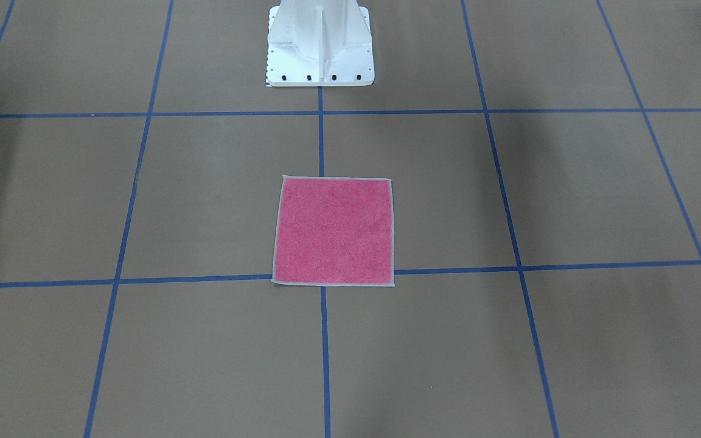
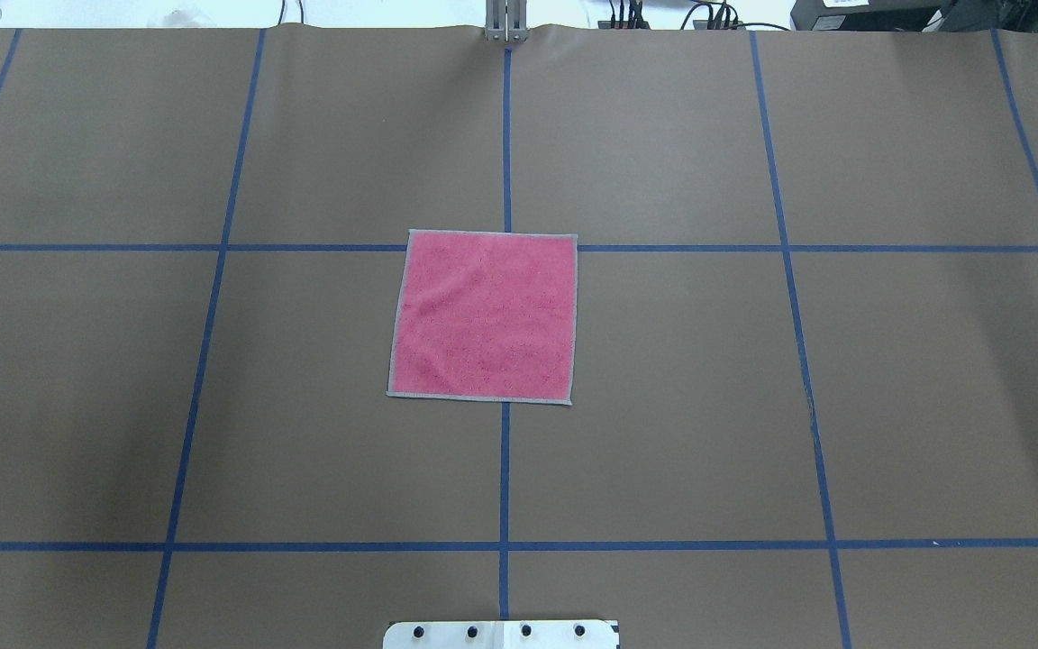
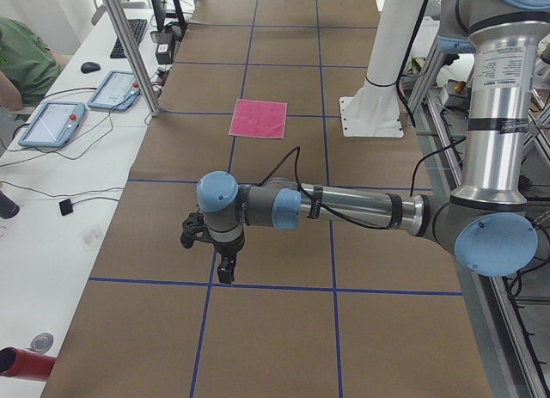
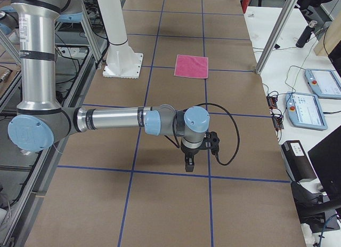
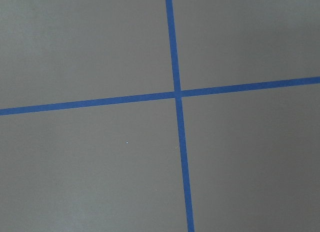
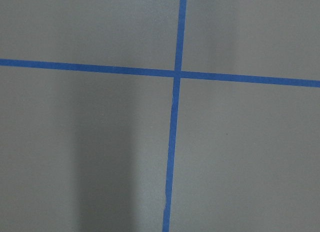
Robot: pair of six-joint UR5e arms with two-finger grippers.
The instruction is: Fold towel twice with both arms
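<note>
Worktop (image 2: 663,406): brown sheet, marked into squares by blue tape lines (image 5: 176,94).

Left arm (image 3: 361,207) and right arm (image 4: 112,119): each is stretched out low over its own end of the worktop, wrist turned down.

Pedestal (image 1: 320,48): white, bolted at the robot's edge.

Towel (image 2: 483,315): lies flat and unfolded over a tape crossing, pink face up, grey hem showing on all four sides. It sits between the two end effectors, well apart from both.

Left end effector (image 3: 225,276) and right end effector (image 4: 189,167): each hangs above a tape crossing, fingers pointing down. They show only in the side views, so whether the fingers are spread or pressed together cannot be told. The wrist cameras show only bare worktop and tape.

Step in hand: judged as the start position, with no fold made. The next move calls for both end effectors to travel inward to the towel, one to each corner of a single edge, pinch the hem, and carry that edge over to the opposite one.

Writing: a printed label (image 3: 503,64) on the left arm's upright tube is too small to read. No brand is legible.
</note>
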